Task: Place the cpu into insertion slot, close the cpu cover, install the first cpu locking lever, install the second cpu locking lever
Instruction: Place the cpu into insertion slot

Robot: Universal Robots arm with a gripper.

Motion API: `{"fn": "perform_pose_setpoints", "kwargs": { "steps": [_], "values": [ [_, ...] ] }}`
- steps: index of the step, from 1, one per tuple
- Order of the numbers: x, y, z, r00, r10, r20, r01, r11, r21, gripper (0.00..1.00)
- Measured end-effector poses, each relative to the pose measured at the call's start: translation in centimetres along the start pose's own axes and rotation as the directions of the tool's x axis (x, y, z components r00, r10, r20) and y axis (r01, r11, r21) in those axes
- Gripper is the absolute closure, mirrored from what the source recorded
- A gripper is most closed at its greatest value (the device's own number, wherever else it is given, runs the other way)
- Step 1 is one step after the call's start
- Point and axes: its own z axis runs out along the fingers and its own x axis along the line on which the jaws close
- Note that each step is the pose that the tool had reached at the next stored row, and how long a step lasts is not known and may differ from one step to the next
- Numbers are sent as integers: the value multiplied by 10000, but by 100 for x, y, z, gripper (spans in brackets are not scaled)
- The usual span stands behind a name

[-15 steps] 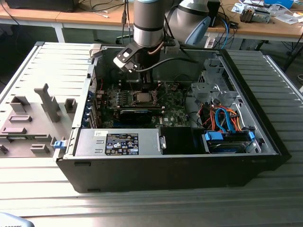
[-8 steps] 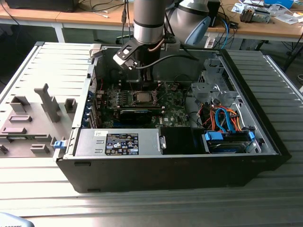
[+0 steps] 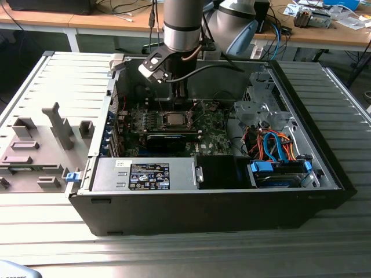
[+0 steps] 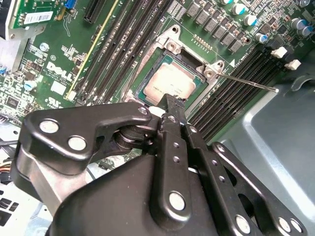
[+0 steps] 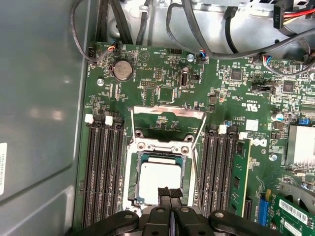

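Note:
The cpu (image 5: 160, 177), a silvery square chip, lies flat in the insertion slot (image 5: 160, 146) on the green board; it is also seen in the second wrist view as the cpu (image 4: 170, 83) and in the exterior view as the cpu (image 3: 174, 119). The cpu cover (image 5: 170, 112) stands flipped open to the right of the socket, with green board showing through its window. Two thin wire levers (image 5: 199, 137) stand raised beside the socket; one lever (image 4: 246, 82) juts out sideways. My gripper (image 5: 170, 192) is shut with nothing between its fingers, its tips (image 4: 173, 102) just over one edge of the chip.
Long black memory slots (image 5: 103, 167) flank the socket on both sides. A black graphics card (image 3: 165, 141) lies in front of the socket, with the power supply (image 3: 145, 174) nearer still. Orange and blue cables (image 3: 272, 145) fill the exterior view's right. The case walls (image 3: 191, 211) enclose everything.

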Motion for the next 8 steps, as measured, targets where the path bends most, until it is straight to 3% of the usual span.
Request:
{"fn": "perform_pose_setpoints", "kwargs": {
  "steps": [8],
  "values": [
    [0, 0, -26, 10000, 0, 1, 0, 10000, 1, 89]
  ]
}}
